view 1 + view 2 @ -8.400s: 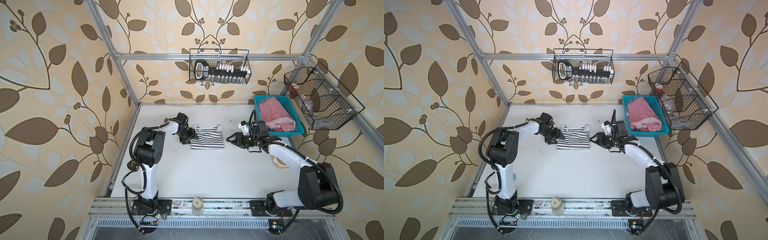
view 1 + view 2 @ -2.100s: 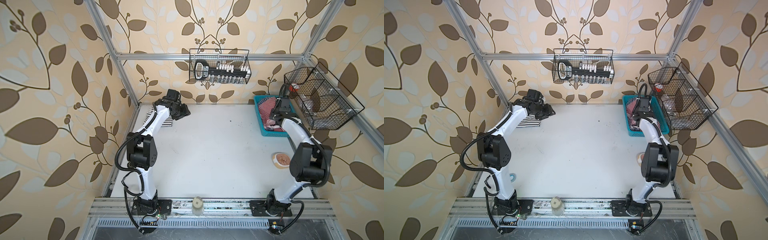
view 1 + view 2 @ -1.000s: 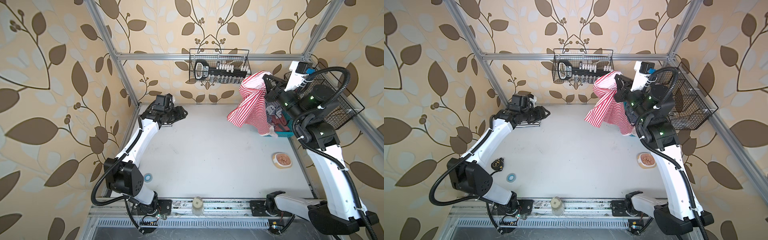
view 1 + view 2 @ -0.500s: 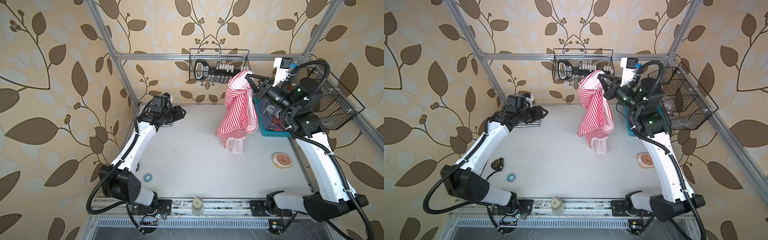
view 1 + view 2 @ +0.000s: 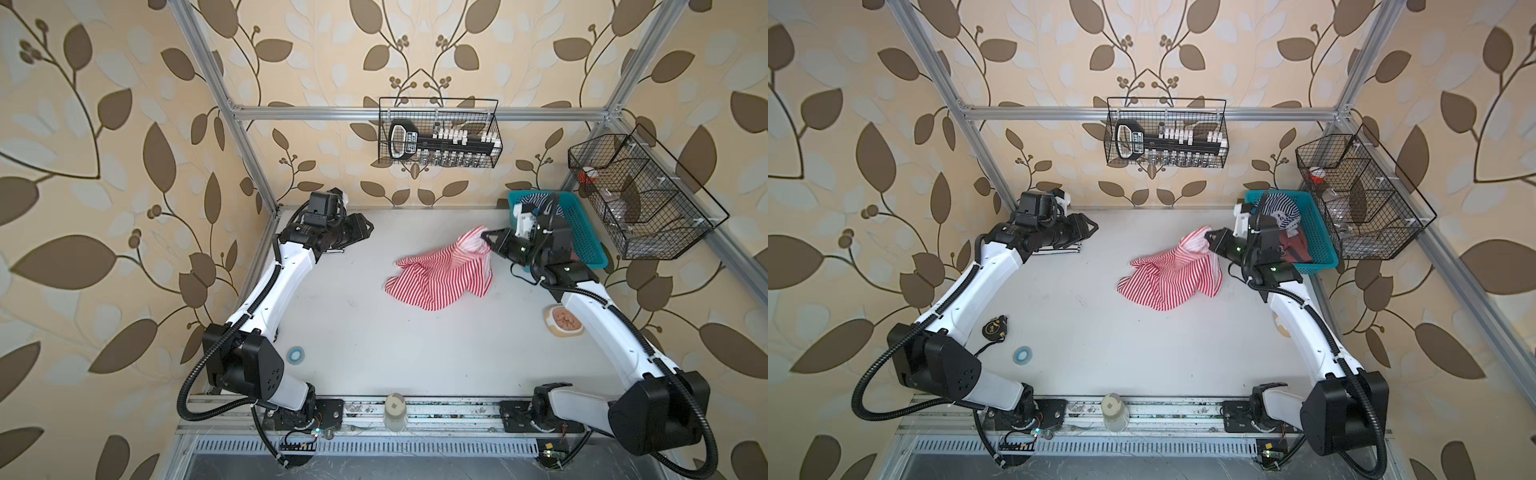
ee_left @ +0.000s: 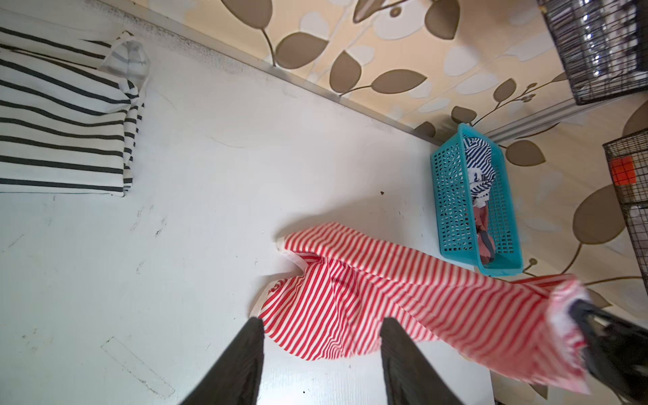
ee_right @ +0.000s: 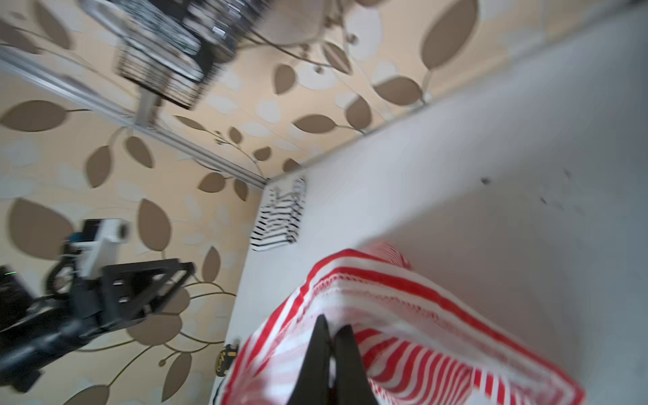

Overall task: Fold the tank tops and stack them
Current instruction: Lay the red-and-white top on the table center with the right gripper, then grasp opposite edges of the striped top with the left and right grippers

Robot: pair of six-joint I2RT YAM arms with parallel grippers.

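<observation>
While the right end effector [image 5: 487,240] keeps its jaws clenched on one edge, the red-striped tank top [image 5: 440,274] has come down from mid-air onto the surface [image 5: 374,353].

Most of its cloth now trails crumpled away from that end effector, beside the teal basket [image 5: 582,232], ready for spreading. Across from it, the left end effector [image 5: 1092,227] hangs released, empty, well above the folded black-striped tank top [image 6: 63,115].

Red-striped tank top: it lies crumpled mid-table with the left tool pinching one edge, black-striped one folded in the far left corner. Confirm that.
Wrong arm. The right tool pinches the red-striped tank top, as both top views show; the left tool is open and empty. The black-striped top is folded in that corner.
</observation>
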